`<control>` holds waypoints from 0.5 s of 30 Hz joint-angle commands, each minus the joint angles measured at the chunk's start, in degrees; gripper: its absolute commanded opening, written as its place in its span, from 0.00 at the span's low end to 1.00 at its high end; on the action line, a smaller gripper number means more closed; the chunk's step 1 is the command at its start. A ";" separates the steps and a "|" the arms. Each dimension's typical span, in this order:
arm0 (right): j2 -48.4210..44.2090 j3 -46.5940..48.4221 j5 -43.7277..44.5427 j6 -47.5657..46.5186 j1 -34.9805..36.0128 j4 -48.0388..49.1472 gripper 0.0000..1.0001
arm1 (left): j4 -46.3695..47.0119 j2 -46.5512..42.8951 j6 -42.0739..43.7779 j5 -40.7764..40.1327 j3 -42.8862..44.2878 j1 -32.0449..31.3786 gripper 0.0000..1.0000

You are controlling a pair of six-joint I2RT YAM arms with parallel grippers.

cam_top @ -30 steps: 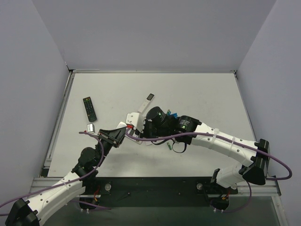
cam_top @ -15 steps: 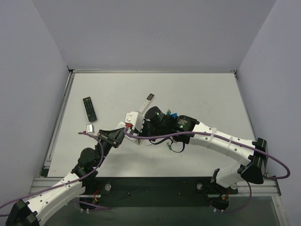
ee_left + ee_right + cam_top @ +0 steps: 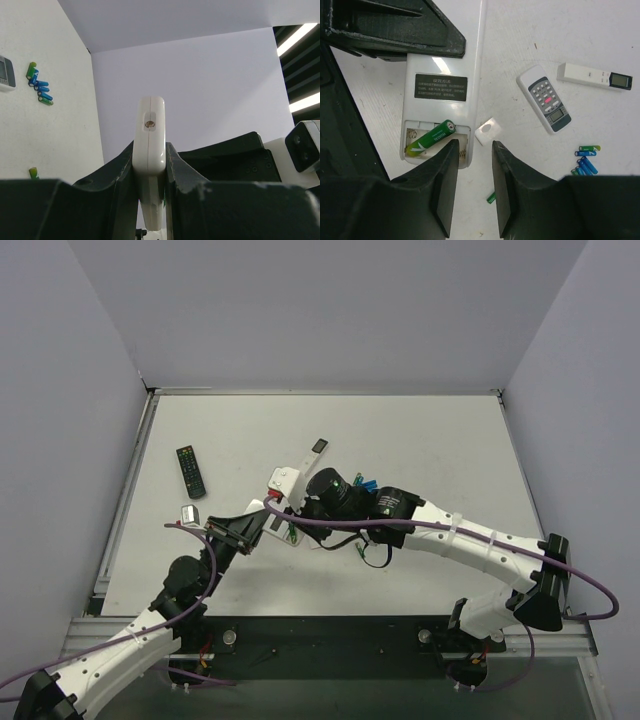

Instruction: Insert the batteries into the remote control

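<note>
**First cell in the bay, but it's sitting crooked**

Top view: the remote control (image 3: 283, 524) is being gripped by the left claw (image 3: 252, 528) near the middle of the table (image 3: 430, 440), and the right claw (image 3: 300, 508) is being held right over it. The spare batteries (image 3: 365, 483) are being left in a little pile just beside the right arm. A long black remote (image 3: 191, 471) and a slim white remote (image 3: 311, 452) are lying further back. The table is plain white and is being boxed in by pale grey walls (image 3: 330, 310).

Left wrist view: the remote is being clamped edge-on between the closed fingers, with nothing else in the grip.

Right wrist view: the remote's white back is being shown with the bay open. A green battery (image 3: 430, 139) is being rested slantwise in the bay, so it looks laid in rather than seated. The right claw's jaws are being held apart with nothing between them, just over the bay's lower corner. A small white piece (image 3: 490, 131) is lying just beside the remote, and a white remote with grey screen (image 3: 547, 102) is sitting nearby.

My guess is the first cell is being loaded. Next it probably needs nudging flat into its slot before a second one is fetched from the pile.
</note>
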 commanded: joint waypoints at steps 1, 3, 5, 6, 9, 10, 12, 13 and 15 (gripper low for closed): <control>-3.61 2.43 4.68 4.98 -0.40 -1.54 0.29 | 4.10 0.41 -1.82 -1.29 -9.39 0.10 0.00; -4.15 2.26 4.68 5.33 -0.40 -1.63 0.29 | 4.10 0.68 -1.91 -1.12 -9.21 0.01 0.00; -4.85 2.08 4.76 5.42 -0.75 -1.63 0.30 | 4.10 0.85 -1.83 -0.94 -9.30 0.01 0.00; -5.29 2.17 4.76 5.86 -0.66 -1.63 0.31 | 4.01 0.94 -1.65 -0.85 -9.30 0.01 0.00; -5.47 2.78 4.06 9.62 -0.83 -1.63 0.33 | 4.01 0.94 -1.56 -0.76 -9.21 0.01 0.00; -5.38 3.39 3.80 10.77 -0.75 -1.63 0.33 | 4.01 0.94 -1.56 -0.76 -9.30 0.01 0.00; -4.59 4.01 3.62 14.79 -0.75 -1.54 0.33 | 4.10 0.94 -1.47 -0.85 -9.30 0.01 0.00; -4.15 4.36 3.36 16.05 -0.75 -1.54 0.33 | 4.10 0.94 -1.39 -0.85 -9.21 0.10 0.00; -2.49 5.68 3.27 18.68 -0.66 -1.54 0.33 | 4.18 0.94 -1.39 -0.85 -9.21 0.10 0.00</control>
